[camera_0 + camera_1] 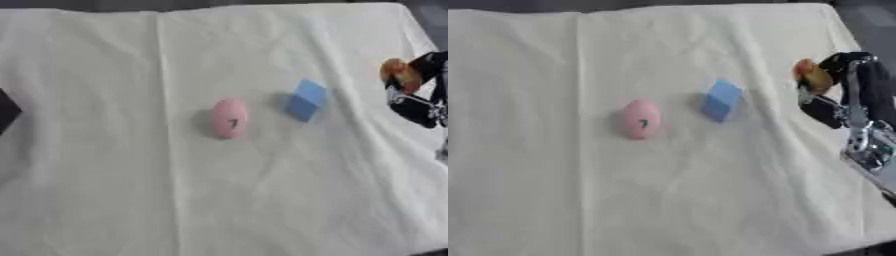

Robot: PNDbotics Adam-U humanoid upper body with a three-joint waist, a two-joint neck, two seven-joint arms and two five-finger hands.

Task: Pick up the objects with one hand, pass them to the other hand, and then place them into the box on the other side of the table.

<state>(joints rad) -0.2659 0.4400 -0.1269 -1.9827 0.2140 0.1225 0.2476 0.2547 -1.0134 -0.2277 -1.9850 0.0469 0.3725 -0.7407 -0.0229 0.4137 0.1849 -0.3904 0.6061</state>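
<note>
We see our right hand (846, 87) at the right edge of the table, black with silver parts, coming in from the right side. Its fingers (833, 62) are curled round a small orange-brown object (809, 75), which sits at the fingertips on the side facing the middle of the table. The object is rounded, with a redder patch toward its top; we cannot make out more of it than that. It is lifted clear of the cloth.

The table is covered with a pale cream cloth (131, 200), creased and with one long fold running top to bottom on its left half.

To the left of our fingers, well apart from them, lies a blue block (304, 100), tilted on the cloth with a lighter face up and a darker face toward us. Farther from the fingers again, beyond the block, lies a pink egg-shaped object (229, 118), standing lengthwise, with a small dark mark on its near side. The block and the pink object are near each other but not touching, and neither is touched by the hand.

At the far left edge of the left eye view, a dark shape (5, 111) pokes in over the cloth; we cannot tell what it is. Our left hand shows in neither view.
</note>
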